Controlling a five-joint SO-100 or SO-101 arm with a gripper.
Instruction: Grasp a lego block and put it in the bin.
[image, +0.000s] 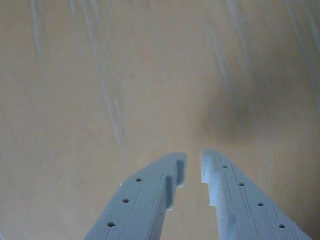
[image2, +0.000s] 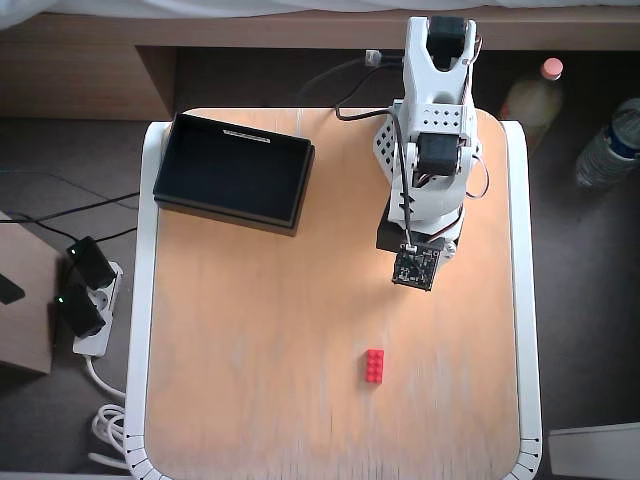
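A home room, likely a bedroom: a small wooden table (image2: 250, 340) with white rim stands on dark carpet, white bedding over a wooden frame along the top edge, a power strip (image2: 85, 300) at left, drink bottles (image2: 610, 145) upper right

You look down on a light wooden table (image2: 250, 330) with a white rim and rounded corners. It stands on a dark grey floor (image2: 580, 260). To its left in the overhead view, a white power strip (image2: 88, 310) lies with black plugs and cables. To its right stand two plastic bottles (image2: 610, 145). A wooden ledge (image2: 90, 60) runs along the top.
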